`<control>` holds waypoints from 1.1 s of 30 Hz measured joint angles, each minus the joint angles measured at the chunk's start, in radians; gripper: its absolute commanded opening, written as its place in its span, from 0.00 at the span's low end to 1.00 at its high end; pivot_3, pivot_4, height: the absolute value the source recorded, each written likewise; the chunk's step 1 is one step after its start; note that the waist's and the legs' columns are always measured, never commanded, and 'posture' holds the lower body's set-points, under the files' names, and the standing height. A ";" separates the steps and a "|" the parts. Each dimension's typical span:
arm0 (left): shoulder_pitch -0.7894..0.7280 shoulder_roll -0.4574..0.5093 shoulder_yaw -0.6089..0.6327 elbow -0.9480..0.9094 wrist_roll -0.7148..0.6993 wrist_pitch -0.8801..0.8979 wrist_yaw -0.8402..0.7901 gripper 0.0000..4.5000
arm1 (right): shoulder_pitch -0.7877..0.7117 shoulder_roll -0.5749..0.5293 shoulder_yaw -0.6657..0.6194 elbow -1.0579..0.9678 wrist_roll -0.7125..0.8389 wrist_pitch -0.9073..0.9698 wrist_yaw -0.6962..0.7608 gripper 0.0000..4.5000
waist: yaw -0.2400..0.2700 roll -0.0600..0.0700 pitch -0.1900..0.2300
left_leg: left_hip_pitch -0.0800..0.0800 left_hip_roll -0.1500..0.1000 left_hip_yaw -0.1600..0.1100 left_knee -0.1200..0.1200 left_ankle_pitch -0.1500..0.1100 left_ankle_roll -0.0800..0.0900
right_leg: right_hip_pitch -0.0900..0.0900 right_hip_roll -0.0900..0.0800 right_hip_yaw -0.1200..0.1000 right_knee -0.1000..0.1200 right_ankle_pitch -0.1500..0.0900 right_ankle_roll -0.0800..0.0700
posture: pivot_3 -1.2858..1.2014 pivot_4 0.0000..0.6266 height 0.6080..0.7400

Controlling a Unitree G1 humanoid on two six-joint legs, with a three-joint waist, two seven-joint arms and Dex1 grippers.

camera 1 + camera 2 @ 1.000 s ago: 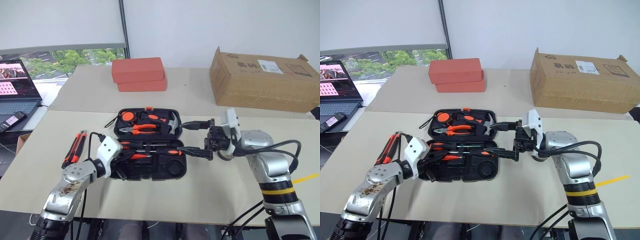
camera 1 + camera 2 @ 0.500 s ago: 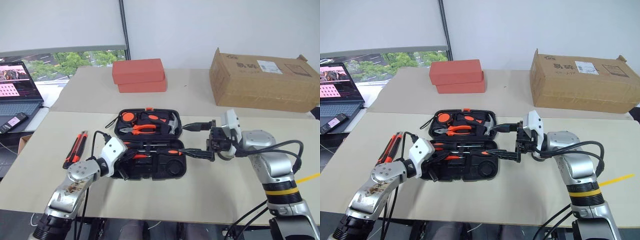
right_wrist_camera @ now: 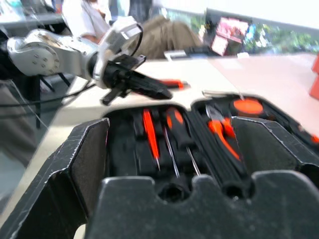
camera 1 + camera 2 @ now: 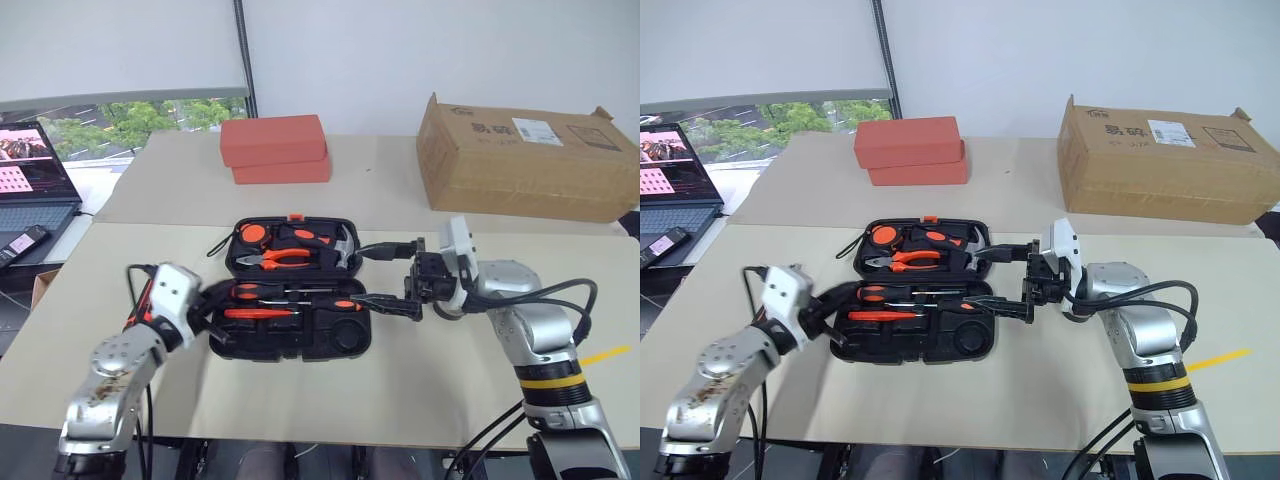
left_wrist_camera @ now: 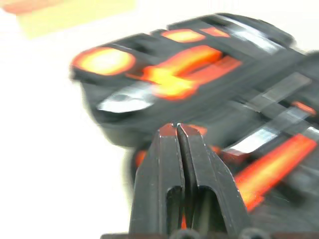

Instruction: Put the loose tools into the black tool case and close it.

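The black tool case (image 4: 290, 352) lies open in the middle of the table. Its back half holds the pliers (image 4: 285, 257), hammer and tape measure. Slim orange-and-black screwdrivers (image 4: 265, 291) lie in the front half. My left gripper (image 4: 222, 300) is shut and empty at the case's left end, fingertips (image 5: 177, 127) together. An orange-and-black loose tool (image 3: 172, 83) lies on the table beyond that arm, mostly hidden. My right gripper (image 4: 385, 278) stands open at the case's right end, one finger near the lid and one over the front half.
Two stacked red-orange blocks (image 4: 277, 148) sit behind the case and a cardboard box (image 4: 525, 160) at the back right. A laptop (image 4: 30, 170) and a phone (image 4: 20, 243) lie off the table's left side. A yellow strip (image 4: 610, 355) marks the right edge.
My left gripper has drawn out of the case's front half, leftward and slightly up, uncovering the orange tool lying in the tray. The right arm has stayed put.
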State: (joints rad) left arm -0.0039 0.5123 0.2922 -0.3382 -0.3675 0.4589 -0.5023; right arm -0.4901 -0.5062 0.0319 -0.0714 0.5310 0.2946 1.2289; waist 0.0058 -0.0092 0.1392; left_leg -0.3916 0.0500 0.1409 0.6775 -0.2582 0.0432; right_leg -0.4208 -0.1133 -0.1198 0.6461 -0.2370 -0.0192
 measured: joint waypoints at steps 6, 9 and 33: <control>0.024 0.015 0.132 0.038 0.010 0.146 0.137 0.72 | -0.035 0.010 0.018 0.056 -0.002 -0.008 0.037 1.00 | 0.001 -0.001 0.001 | 0.000 0.000 0.000 -0.001 0.000 0.000 | 0.000 0.000 -0.001 0.000 0.000 0.000 | 0.52 0.24 0.78; 0.056 0.034 0.135 0.053 0.011 0.205 0.141 0.92 | -0.046 0.016 0.029 0.064 -0.002 -0.008 0.044 1.00 | 0.001 -0.002 0.001 | 0.000 0.000 0.000 -0.001 0.000 0.000 | -0.001 0.000 -0.001 0.000 0.000 0.000 | 0.52 0.24 0.78; -0.051 0.078 0.163 0.247 -0.001 0.196 0.136 0.40 | -0.068 0.014 0.036 0.060 -0.006 -0.007 0.037 1.00 | 0.003 -0.004 0.002 | -0.001 0.000 0.000 -0.002 0.001 -0.002 | -0.002 -0.004 -0.001 -0.001 0.000 0.000 | 0.52 0.24 0.78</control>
State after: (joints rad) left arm -0.0546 0.5898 0.4547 -0.0908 -0.3686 0.6547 -0.3666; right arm -0.5580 -0.4926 0.0681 -0.0117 0.5251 0.2881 1.2657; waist 0.0090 -0.0133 0.1416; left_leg -0.3926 0.0503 0.1405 0.6756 -0.2576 0.0409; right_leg -0.4223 -0.1173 -0.1208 0.6450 -0.2369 -0.0195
